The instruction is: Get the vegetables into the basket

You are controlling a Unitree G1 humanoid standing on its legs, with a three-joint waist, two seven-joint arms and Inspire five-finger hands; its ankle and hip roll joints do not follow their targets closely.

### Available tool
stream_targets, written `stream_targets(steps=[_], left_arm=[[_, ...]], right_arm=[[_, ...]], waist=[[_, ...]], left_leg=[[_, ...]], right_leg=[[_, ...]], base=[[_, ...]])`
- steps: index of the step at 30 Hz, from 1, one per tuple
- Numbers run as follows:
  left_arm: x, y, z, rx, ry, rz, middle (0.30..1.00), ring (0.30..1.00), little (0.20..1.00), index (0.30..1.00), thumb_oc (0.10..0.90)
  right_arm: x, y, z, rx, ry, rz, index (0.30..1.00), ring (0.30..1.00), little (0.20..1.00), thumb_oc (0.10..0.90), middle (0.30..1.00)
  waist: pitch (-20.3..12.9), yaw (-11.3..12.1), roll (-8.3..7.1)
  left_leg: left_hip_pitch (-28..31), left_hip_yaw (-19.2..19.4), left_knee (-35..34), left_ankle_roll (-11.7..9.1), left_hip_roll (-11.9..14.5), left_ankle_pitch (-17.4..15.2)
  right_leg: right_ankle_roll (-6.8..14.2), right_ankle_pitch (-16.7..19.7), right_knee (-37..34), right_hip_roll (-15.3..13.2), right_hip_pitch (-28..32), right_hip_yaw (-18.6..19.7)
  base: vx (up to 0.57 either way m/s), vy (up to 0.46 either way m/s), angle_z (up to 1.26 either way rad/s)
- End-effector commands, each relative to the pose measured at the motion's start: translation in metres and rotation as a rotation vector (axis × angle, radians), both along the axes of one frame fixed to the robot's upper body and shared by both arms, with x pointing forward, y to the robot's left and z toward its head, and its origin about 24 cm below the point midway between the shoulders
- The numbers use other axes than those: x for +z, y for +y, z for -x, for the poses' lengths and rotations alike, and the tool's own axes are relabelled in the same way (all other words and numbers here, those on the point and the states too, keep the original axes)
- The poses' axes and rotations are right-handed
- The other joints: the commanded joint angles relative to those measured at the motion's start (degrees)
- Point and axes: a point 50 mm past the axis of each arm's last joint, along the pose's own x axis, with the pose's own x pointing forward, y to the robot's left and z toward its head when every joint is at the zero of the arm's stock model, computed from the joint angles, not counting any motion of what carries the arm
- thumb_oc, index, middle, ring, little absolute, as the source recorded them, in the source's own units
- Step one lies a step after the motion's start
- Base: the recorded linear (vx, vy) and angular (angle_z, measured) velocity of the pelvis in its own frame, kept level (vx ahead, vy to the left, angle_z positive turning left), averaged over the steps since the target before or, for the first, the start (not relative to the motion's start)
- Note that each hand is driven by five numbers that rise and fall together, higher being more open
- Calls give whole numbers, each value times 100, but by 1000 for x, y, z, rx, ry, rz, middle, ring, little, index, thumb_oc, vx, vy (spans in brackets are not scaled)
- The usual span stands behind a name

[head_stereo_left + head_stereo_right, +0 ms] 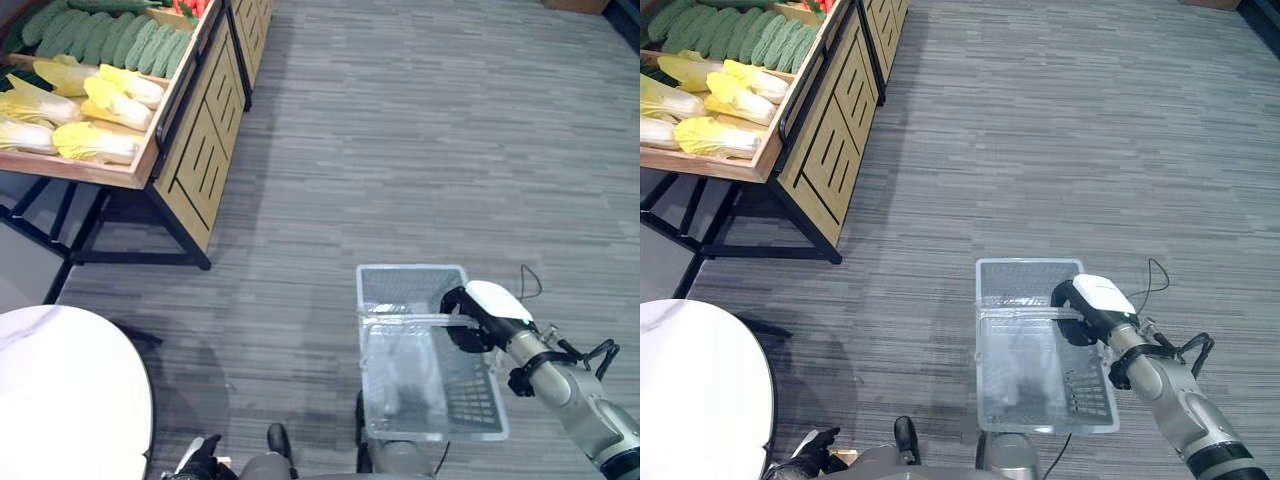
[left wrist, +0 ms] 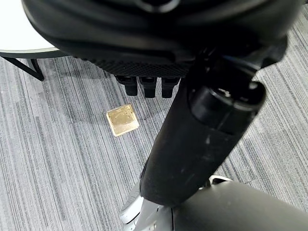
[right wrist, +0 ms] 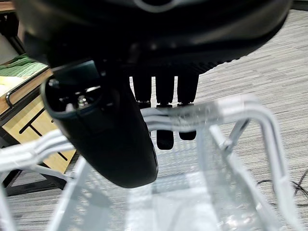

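Observation:
A clear plastic basket (image 1: pixel 410 271) hangs low over the floor at the lower right, and nothing lies in it. My right hand (image 1: pixel 478 318) is shut on the basket's handle (image 3: pixel 216 109), fingers (image 3: pixel 164 89) curled over the bar. Yellow napa cabbages (image 1: pixel 95 112) and green cucumbers (image 1: pixel 110 38) lie on a wooden produce stand (image 1: pixel 200 140) at the far upper left, well away from the basket. My left hand (image 1: pixel 200 460) hangs by the bottom edge with relaxed fingers (image 2: pixel 147 86), holding nothing.
A round white table (image 1: pixel 60 400) fills the lower left corner. The stand rests on a black metal frame (image 1: pixel 150 215). A small tan square (image 2: pixel 122 119) lies on the grey carpet (image 1: pixel 420 130), which stretches between stand and basket.

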Motion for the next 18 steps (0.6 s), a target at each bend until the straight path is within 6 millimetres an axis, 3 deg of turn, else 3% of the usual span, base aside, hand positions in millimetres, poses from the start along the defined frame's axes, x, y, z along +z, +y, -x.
stream_targets(steps=[1,4,5,6,10,12,18], left_arm=[[2,-2,-13,-26,-37,2,1000,1000,1000,1000,900],[4,-7,-23,-37,-80,8,1000,1000,1000,1000,900],[4,-7,-23,-36,-80,8,1000,1000,1000,1000,900],[4,-9,-24,-40,-86,14,1000,1000,1000,1000,900],[4,-15,-27,-73,-93,16,1000,1000,1000,1000,900],[4,-16,-27,-81,-92,16,1000,1000,1000,1000,900],[2,-20,-25,-104,-82,5,1000,1000,1000,1000,900]], right_arm=[[33,-8,-21,-50,-221,-36,300,300,300,400,300],[-6,-30,-11,-178,-85,5,300,300,300,400,300],[-7,-29,-11,-177,-86,5,300,300,300,400,300],[-23,-37,-6,-227,-23,25,300,300,300,400,300],[-56,-48,9,-338,94,37,300,300,300,400,300],[-62,-49,12,-354,114,34,300,300,300,400,300],[-115,-49,47,-545,303,-20,300,300,300,400,300]], waist=[[-387,112,-318],[-417,142,-285],[-415,137,-287],[-435,153,-270],[-481,174,-229],[-487,168,-226],[-584,186,-177]], left_leg=[[-70,-19,181,-102,-52,-81],[-66,-78,261,-160,2,-86],[-66,-79,265,-161,4,-89],[-58,-118,306,-183,27,-90],[-14,-156,306,-209,53,-74],[1,-165,301,-210,51,-74],[122,-196,270,-225,47,-81]], right_leg=[[366,-194,338,-227,56,264],[322,-231,261,-168,164,234],[321,-230,259,-167,167,232],[297,-257,243,-142,223,226],[265,-310,224,-106,318,214],[260,-318,226,-100,327,214],[231,-358,201,-71,454,248]], base=[[77,-139,0],[66,-107,0],[55,-73,2],[51,-54,3],[46,-35,2],[0,0,0],[35,-9,2]])
